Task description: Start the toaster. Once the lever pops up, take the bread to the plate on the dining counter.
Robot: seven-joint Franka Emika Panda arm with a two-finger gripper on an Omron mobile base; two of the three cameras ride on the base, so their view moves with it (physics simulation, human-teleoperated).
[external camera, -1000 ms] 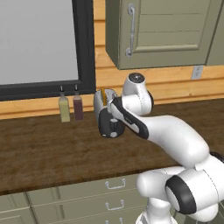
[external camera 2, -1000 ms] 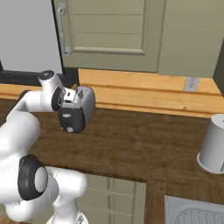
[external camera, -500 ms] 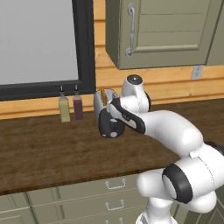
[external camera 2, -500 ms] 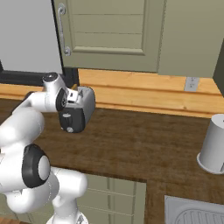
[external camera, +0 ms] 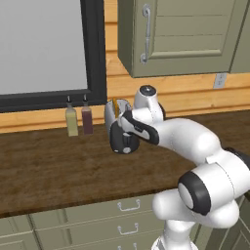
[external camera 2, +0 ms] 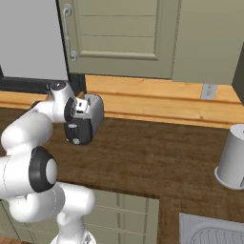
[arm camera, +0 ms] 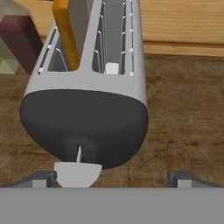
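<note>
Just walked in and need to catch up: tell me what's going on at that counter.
The white robot arm has brought its pincer up to the black front of the toaster on the dark wood counter. The pincer is open, with the grey-white lever just above and between its fingertips. A slice of bread stands upright in one slot, sticking out the top; the other slot is empty. Two slim bottles stand beside the toaster, against the wall.

The arm's elbow has moved up. The hand (arm camera: pixel 112 178) stays wide open at the front of the toaster (arm camera: pixel 87 87).
</note>
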